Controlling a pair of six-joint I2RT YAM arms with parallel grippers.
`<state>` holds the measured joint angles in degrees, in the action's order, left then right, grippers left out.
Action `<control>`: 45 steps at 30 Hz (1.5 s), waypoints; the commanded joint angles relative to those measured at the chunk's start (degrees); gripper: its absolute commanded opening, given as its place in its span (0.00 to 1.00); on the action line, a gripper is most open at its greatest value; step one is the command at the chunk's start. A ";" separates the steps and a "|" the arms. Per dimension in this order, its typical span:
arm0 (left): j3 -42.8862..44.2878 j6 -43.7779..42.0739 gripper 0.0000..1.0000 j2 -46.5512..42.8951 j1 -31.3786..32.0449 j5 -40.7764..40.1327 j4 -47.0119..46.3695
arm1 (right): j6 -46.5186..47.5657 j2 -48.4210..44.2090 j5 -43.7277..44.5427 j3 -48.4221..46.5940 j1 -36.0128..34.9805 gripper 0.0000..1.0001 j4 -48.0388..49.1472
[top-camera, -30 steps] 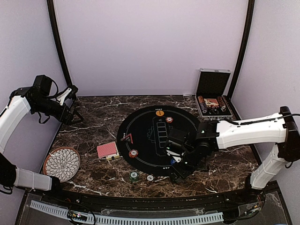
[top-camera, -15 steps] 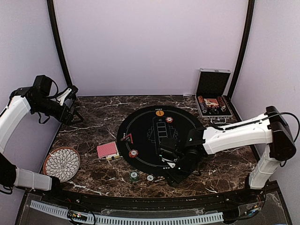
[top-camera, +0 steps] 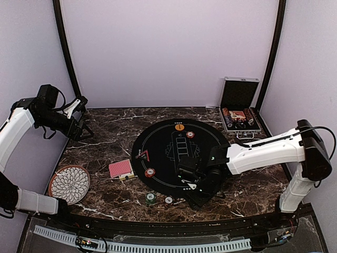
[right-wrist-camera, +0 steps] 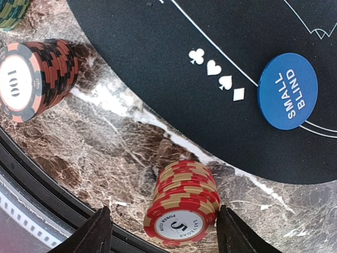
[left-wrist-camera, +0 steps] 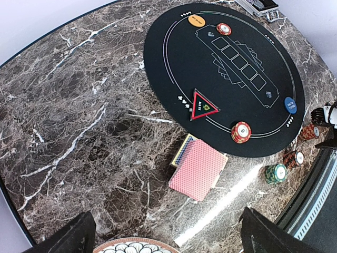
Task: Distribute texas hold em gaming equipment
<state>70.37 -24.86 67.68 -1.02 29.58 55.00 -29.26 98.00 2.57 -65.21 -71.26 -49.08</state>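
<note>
A stack of red poker chips [right-wrist-camera: 184, 203] marked 5 stands on the marble just off the black mat [right-wrist-camera: 174, 42]. My right gripper [right-wrist-camera: 164, 232] is open around it: one finger touches the stack, the other stands a little clear. A black-and-red chip stack [right-wrist-camera: 34, 79] and the blue small-blind button [right-wrist-camera: 287, 98] lie close by. From above, the right gripper [top-camera: 192, 184] is low at the mat's near edge. My left gripper [top-camera: 79, 118] hangs open and empty high at the far left. The red-backed cards [left-wrist-camera: 199, 168] lie below it beside the mat.
A flower-patterned plate [top-camera: 69, 184] sits at the near left. The open chip case [top-camera: 239, 113] stands at the back right. On the mat [top-camera: 163, 137] are an orange button [top-camera: 179, 127], a red triangle [top-camera: 142, 155] and two red chip stacks [top-camera: 150, 172]. A green stack [top-camera: 150, 198] sits by the near rail.
My right gripper has slid left along the mat's near edge, and its jaws have narrowed around the red chip stack. The left arm has not moved.
</note>
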 commanded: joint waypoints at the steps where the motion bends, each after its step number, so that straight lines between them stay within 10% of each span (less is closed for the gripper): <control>1: 1.37 -0.28 0.99 -0.71 -0.19 0.87 1.31 | 0.30 0.93 2.11 -1.15 -0.81 0.69 -0.07; 31: 1.22 -0.10 0.99 -0.80 -0.21 0.78 0.94 | 0.64 1.57 2.27 0.41 -0.81 0.64 0.37; 45: 1.26 -0.11 0.99 -0.80 -0.21 0.56 0.98 | 0.42 0.97 2.12 0.35 -0.81 0.42 0.44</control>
<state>70.37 -24.86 67.68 -1.02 29.56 54.98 -28.42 98.91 4.82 -65.21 -71.42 -49.28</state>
